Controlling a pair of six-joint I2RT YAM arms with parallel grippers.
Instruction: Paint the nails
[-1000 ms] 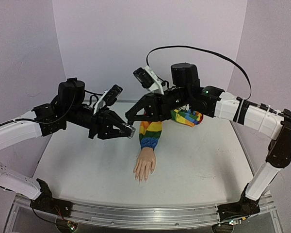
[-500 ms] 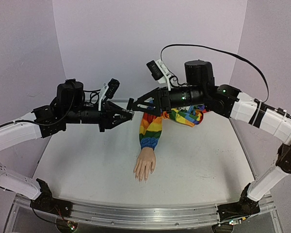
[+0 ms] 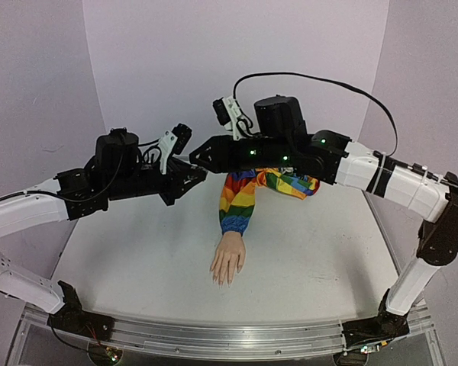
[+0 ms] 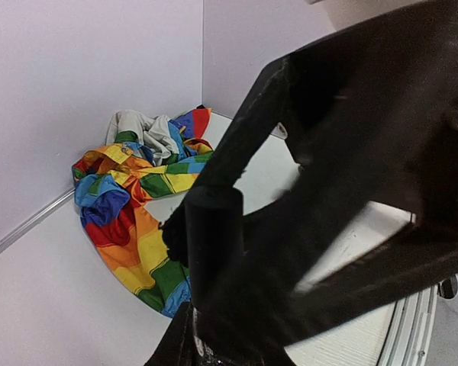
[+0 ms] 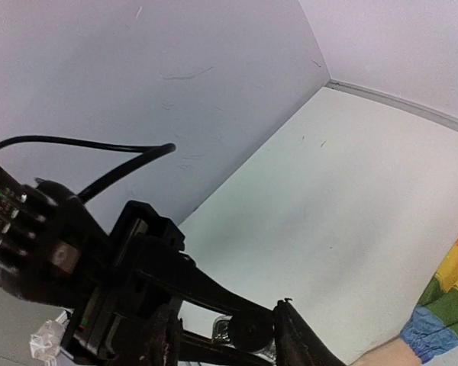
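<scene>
The pale mannequin hand (image 3: 228, 263) lies palm down on the white table, its fingers towards the near edge. Its nails are too small to make out. Its rainbow sleeve (image 3: 239, 201) runs back to a heap, which also shows in the left wrist view (image 4: 130, 206). My left gripper (image 3: 196, 172) is raised above the table and shut on the small dark bottle, whose black cap (image 4: 214, 236) sticks out of it. My right gripper (image 3: 198, 155) meets it head-on. In the right wrist view its open jaws (image 5: 229, 335) straddle the cap (image 5: 252, 329), with a gap on one side.
Lilac walls close the table at the back and on both sides. The bunched end of the sleeve (image 3: 294, 183) lies under my right arm. A black cable (image 3: 320, 80) loops over the right arm. The metal rail (image 3: 229, 335) runs along the near edge.
Both grippers have stayed raised well above the table. The right gripper has pushed left, so its jaws now sit round the cap of the bottle that the left gripper holds.
</scene>
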